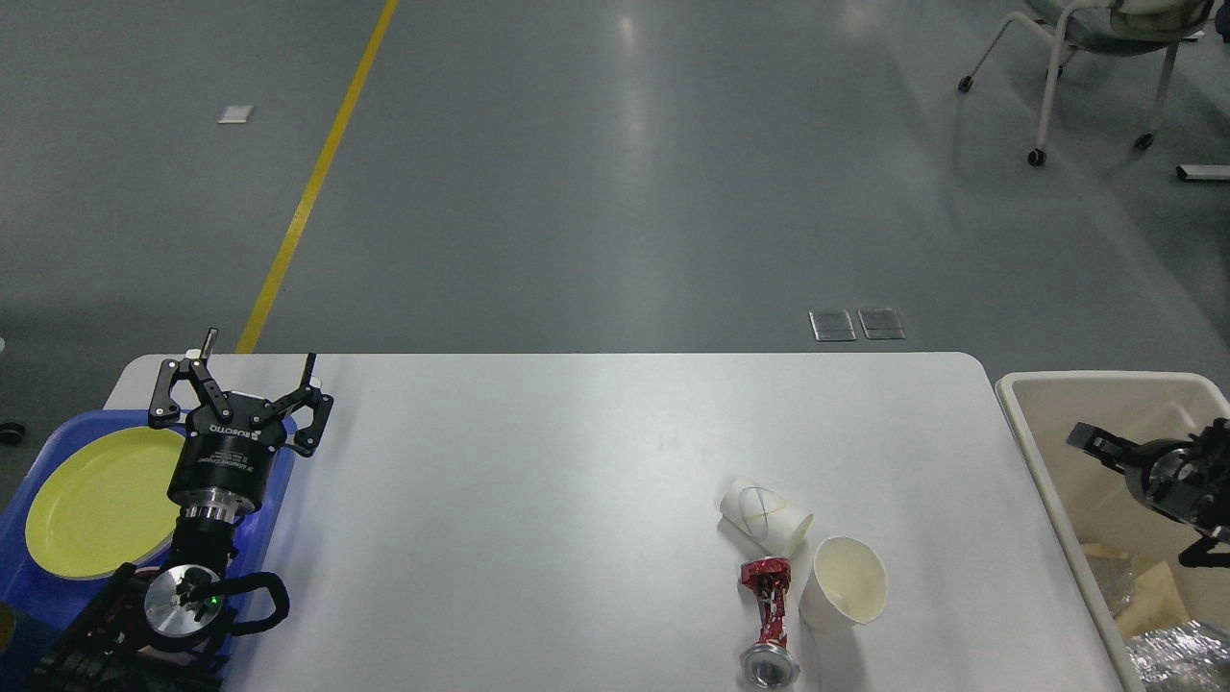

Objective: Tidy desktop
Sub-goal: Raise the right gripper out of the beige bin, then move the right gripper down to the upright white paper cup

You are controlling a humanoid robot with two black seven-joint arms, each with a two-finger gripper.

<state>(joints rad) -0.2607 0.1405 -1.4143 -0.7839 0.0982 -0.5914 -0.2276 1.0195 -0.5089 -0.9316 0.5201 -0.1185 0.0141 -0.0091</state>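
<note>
The white desktop point(538, 452) holds a white paper cup point(764, 514) lying on its side, a cream paper cup point(846, 581) upright beside it, and a crushed red can point(769, 615) close to both at the front right. My left gripper point(254, 365) is open and empty, hovering over the table's left end at the blue tray's edge. My right gripper point(1143, 495) hangs over the cream bin point(1105, 404) with its fingers apart and nothing between them. A crumpled foil ball point(1177, 654) lies in the bin below it.
A blue tray point(274, 500) with a yellow plate point(96, 500) sits at the left end, partly under my left arm. Brown paper scraps lie in the bin. A wheeled chair point(1086, 58) stands far off on the grey floor.
</note>
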